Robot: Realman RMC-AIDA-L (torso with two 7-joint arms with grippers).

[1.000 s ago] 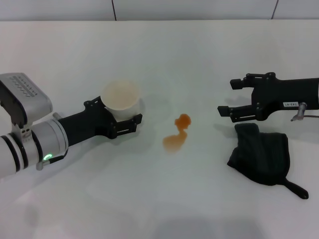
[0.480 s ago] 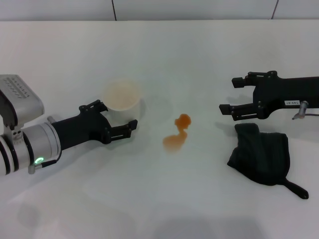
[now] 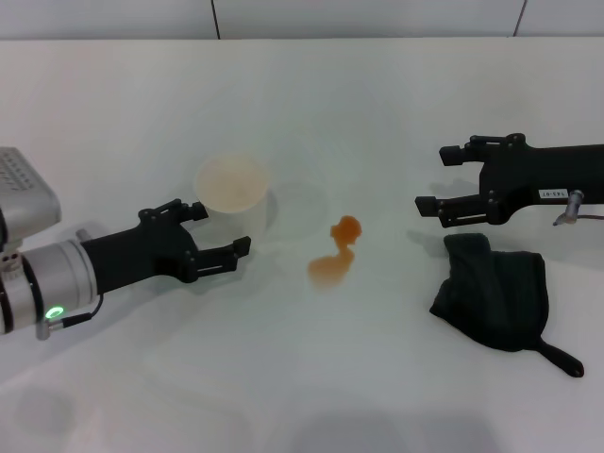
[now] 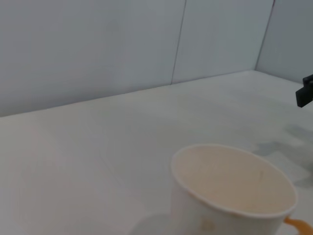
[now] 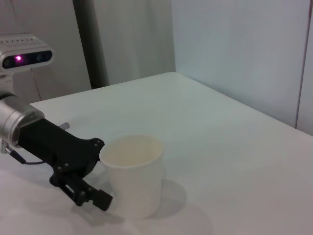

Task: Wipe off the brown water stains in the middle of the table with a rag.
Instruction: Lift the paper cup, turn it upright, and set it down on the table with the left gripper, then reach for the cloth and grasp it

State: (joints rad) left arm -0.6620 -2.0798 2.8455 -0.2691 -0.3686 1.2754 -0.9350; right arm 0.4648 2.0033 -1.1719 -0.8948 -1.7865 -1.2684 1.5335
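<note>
Head view: we see the brown water stains [image 3: 335, 255], two joined orange blobs, lying at the middle of the white surface [image 3: 311, 113]. At about 9 o'clock from them stands a pale paper cup [image 3: 232, 193], upright. Our left tool [image 3: 219, 229] sits released just at the cup's 7 o'clock side, its fingers spread and apart from the cup wall. At 3 o'clock from the stains lies the rag [image 3: 494, 293], a dark folded cloth with a thin tail strap pointing toward 5 o'clock. Our right tool [image 3: 441, 179] hangs at the rag's 12 o'clock, its fingers parted with nothing between them, clear of the cloth. In the right wrist view we find the cup [image 5: 135, 175] with the left tool [image 5: 96, 172] just beside it. The left wrist view shows the cup's rim [image 4: 234, 180] close up.
</note>
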